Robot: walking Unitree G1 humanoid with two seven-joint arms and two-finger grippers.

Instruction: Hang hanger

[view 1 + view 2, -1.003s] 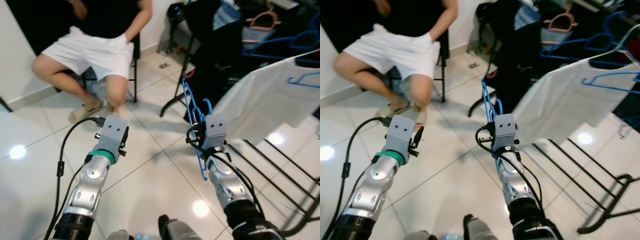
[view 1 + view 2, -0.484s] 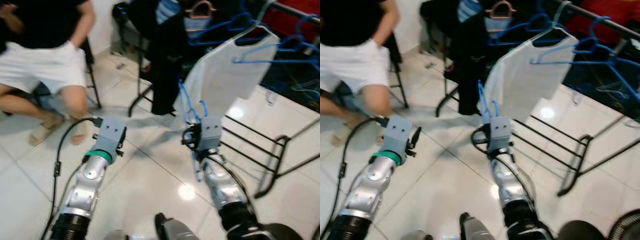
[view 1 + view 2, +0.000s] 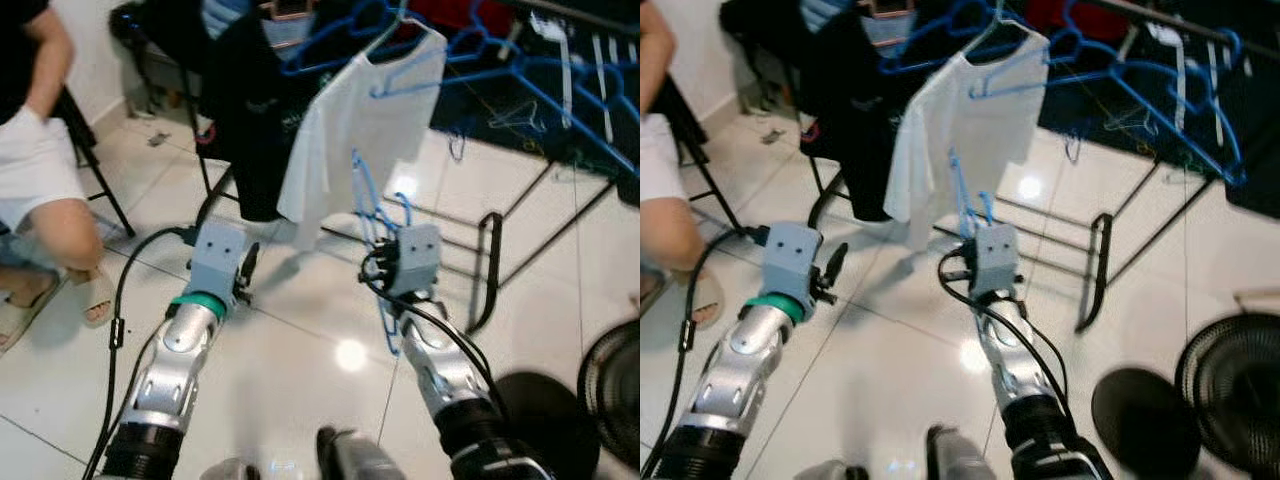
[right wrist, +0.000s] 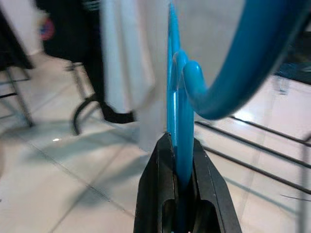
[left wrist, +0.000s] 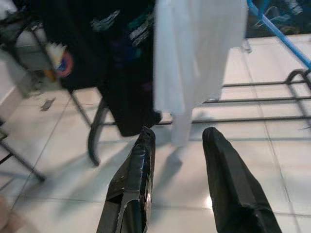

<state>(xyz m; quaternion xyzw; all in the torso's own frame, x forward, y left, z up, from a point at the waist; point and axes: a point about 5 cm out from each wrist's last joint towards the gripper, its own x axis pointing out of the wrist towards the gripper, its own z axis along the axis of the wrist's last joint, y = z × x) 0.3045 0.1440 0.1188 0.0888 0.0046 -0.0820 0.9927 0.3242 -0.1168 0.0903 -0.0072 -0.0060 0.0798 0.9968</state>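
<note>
Before the white T-shirt, the right gripper clamps a blue plastic hanger, its middle part hidden; the left gripper gapes empty.

Blue plastic hanger, thin-framed, standing edge-on and roughly upright, curved hook uppermost, middle part clamped between the two black fingers of the right gripper, held above the white tiled floor, just short of the clothes rack
</note>
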